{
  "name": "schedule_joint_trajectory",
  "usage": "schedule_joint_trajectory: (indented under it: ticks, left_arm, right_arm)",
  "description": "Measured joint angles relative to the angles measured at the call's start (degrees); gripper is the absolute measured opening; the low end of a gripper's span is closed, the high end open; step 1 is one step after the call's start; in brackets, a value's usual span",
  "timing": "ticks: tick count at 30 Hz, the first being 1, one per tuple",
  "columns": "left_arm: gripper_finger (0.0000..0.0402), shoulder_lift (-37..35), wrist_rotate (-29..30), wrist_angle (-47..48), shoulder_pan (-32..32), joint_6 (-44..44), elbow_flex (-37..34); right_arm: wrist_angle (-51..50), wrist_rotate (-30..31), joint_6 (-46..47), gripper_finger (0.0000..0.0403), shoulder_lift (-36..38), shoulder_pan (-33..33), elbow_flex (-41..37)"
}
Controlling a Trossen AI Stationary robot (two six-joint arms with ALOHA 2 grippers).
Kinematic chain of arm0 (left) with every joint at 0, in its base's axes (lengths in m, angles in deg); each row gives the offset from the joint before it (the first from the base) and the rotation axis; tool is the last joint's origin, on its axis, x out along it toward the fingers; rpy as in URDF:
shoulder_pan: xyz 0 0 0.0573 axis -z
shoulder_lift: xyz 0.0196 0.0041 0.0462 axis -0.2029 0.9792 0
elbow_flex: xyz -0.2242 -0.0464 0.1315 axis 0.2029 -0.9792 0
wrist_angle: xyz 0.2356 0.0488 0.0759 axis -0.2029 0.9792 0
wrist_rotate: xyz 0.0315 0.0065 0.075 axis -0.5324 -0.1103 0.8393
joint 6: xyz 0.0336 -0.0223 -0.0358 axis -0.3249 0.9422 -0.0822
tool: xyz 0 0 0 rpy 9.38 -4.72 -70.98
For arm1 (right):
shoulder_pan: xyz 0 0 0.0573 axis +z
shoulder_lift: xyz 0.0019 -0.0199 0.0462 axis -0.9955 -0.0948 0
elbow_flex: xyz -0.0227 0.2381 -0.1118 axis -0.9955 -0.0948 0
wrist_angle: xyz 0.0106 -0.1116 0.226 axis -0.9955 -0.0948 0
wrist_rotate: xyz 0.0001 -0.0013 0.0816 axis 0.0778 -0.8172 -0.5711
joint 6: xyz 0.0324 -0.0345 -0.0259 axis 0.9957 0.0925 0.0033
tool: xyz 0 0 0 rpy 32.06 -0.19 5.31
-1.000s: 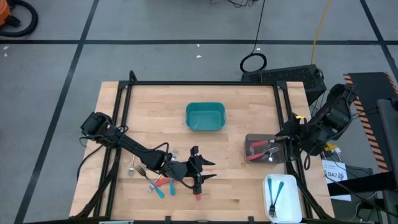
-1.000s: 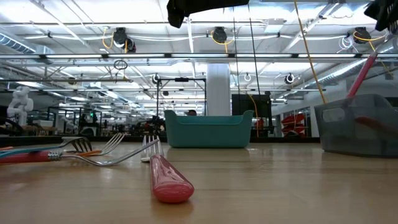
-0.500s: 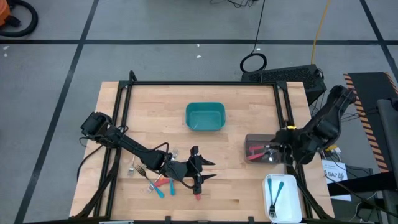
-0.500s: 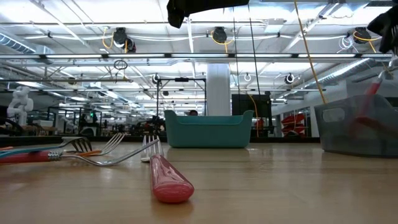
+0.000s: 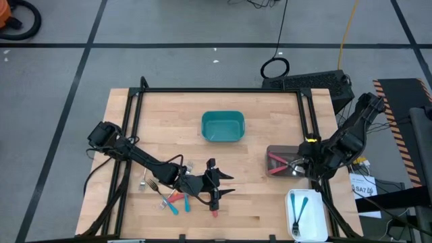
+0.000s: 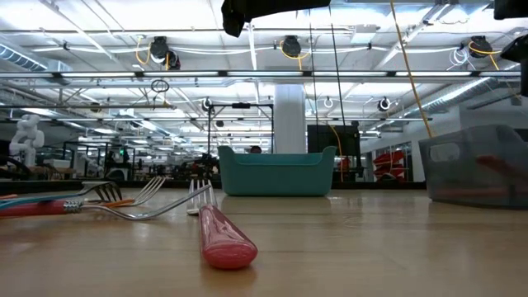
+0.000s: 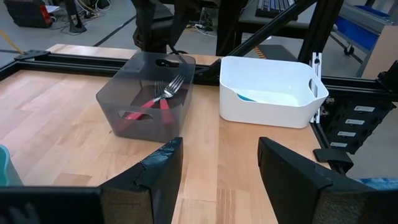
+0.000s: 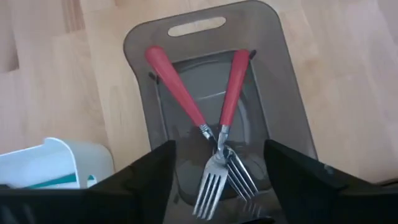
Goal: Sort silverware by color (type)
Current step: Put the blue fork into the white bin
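A pale wooden tabletop (image 5: 256, 202) in a black frame stands on a grey floor marked with dark lines; the low view looks across it into a large hall with ceiling lights.

Taking the teal bin (image 5: 223, 126) at the tabletop's middle as landmark: well to its left and nearer the front edge lies a loose cluster of forks (image 5: 165, 194) with light blue, red and orange handles, tines pointing various ways. Just right of that cluster, directly in front of the teal bin, the left gripper (image 5: 221, 187) hovers with its fingers spread and nothing between them. A red-handled fork (image 6: 216, 231) lies directly below it, its rounded handle end toward the low camera.

To the right of the teal bin and slightly nearer the front sits a smoky grey bin (image 8: 283, 62). Inside it 2 red-handled forks (image 8: 211, 124) lie crossed near their necks, handles splayed apart toward the bin's handle slot. The right gripper (image 5: 302, 164) hangs over this grey bin, fingers wide apart and empty.

Farther right and in front of the teal bin, at the tabletop's corner, a white bin (image 5: 317, 233) holds 2 light blue utensils (image 5: 299, 212).
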State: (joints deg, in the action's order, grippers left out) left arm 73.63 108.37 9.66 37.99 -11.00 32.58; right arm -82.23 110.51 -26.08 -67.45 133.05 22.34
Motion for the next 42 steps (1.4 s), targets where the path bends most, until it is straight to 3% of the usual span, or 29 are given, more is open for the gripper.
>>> schedule_joint_trajectory:
  ticks: [5, 12, 19, 25, 30, 42]
  left_arm:
    - [0.0207, 0.0, 0.0, 0.0, 0.0, 0.0, 0.0]
    - [0.0207, 0.0, -0.5, 4.4, 0.0, 2.0, 0.0]
    - [0.0207, 0.0, -0.5, 10.4, 0.1, 6.7, 0.0]
    - [0.0207, 0.0, -0.3, 16.1, 0.3, 12.2, 0.0]
    - [0.0207, 0.0, 4.3, 22.2, 0.9, 16.8, 0.0]
    - [0.0207, -0.4, 8.7, 55.0, 1.6, 47.6, 4.9]
  right_arm:
    - [2.8, 0.2, -0.8, 0.0261, -0.2, 0.0, 0.5]
    - [25.4, 8.4, -14.1, 0.0245, -2.2, 1.0, 1.0]
    - [43.2, 17.9, -27.6, 0.0228, -13.2, 3.0, 1.0]
    - [53.2, 18.1, -32.3, 0.0216, -24.4, 3.4, 1.0]
    - [59.1, 17.6, -38.1, 0.0211, -30.2, 3.8, 1.0]
    - [60.1, 16.7, -37.3, 0.021, -30.0, 3.7, 1.0]
